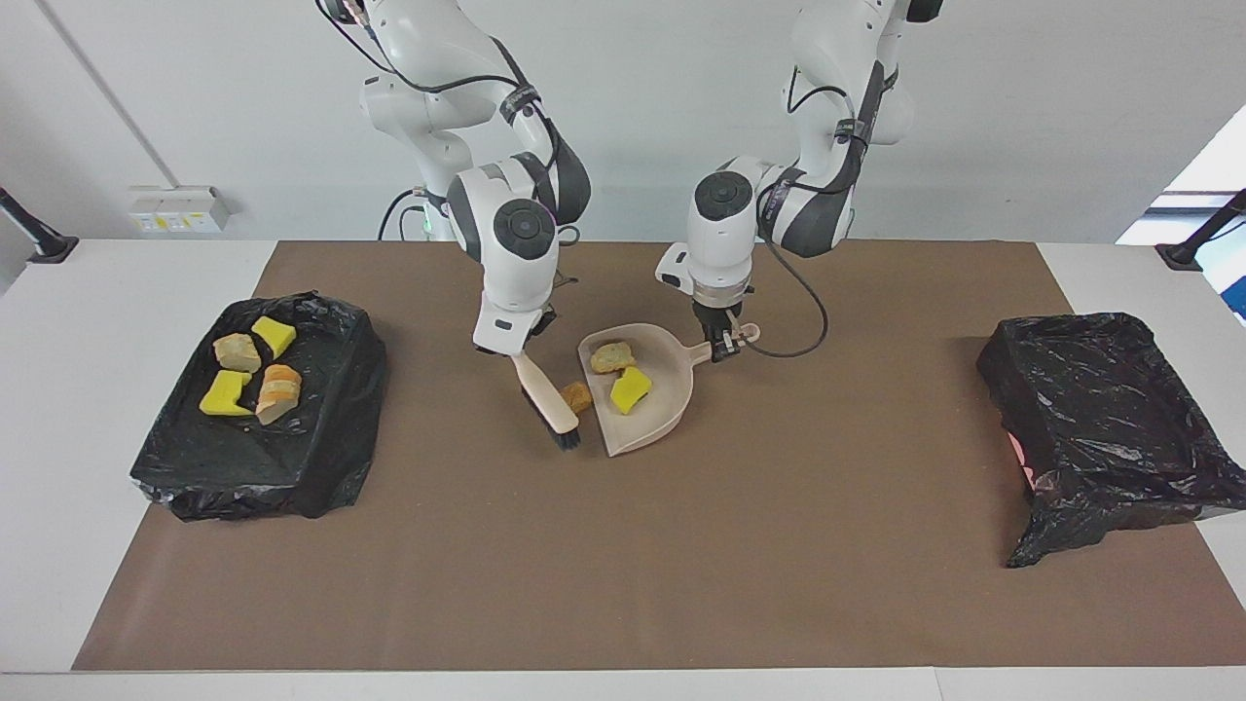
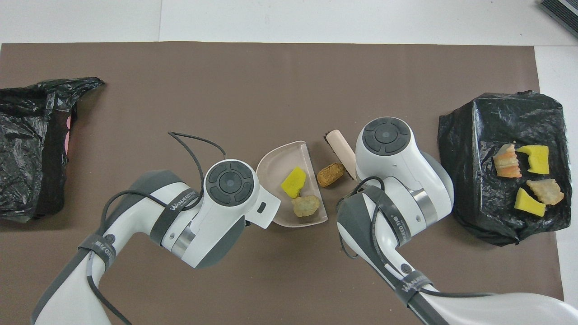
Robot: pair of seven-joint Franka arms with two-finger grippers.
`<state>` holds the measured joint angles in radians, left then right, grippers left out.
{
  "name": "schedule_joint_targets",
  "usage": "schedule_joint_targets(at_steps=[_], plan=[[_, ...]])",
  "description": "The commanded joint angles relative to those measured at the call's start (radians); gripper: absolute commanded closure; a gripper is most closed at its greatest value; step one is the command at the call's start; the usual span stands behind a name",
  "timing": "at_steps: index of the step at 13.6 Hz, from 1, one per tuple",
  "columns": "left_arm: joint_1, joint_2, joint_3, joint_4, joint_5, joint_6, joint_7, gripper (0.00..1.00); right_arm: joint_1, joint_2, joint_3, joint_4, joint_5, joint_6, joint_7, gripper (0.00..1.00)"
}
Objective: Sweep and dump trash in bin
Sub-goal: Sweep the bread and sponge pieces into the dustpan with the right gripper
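Sweeping: right gripper point(image 1: 518, 348) clamping brush point(image 1: 548, 401) beside orange lump point(image 1: 576, 396), nudging it panward; left gripper point(image 1: 721, 343) clamping dustpan point(image 1: 660, 421) handle, steadying it.

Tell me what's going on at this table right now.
Two robot arms are sweeping trash. The left hand holds the beige plastic dustpan by its handle; a yellow foam piece and a pale tan lump lie in it. The right hand grips the beige brush, bristles down beside an orange-brown lump on the brown mat just outside the pan's mouth.
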<state>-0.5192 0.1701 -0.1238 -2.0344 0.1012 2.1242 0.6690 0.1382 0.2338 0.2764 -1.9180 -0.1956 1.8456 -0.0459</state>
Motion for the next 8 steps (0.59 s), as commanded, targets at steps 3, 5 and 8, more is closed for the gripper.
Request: schedule_joint_targets(at_steps=[3, 5, 8], plan=[[-0.002, -0.029, 0.009, -0.04, 0.017, 0.017, -0.005, 1.0, -0.078, 0.002, 0.007, -0.039, -0.018, -0.005, 0.039, 1.0], [0.002, -0.029, 0.009, -0.04, 0.015, 0.016, -0.002, 1.0, -0.036, -0.001, 0.014, -0.062, 0.11, -0.002, 0.127, 1.0], [0.015, -0.029, 0.007, -0.04, 0.015, 0.014, 0.001, 1.0, 0.027, -0.016, 0.014, -0.07, 0.269, -0.005, 0.181, 1.0]])
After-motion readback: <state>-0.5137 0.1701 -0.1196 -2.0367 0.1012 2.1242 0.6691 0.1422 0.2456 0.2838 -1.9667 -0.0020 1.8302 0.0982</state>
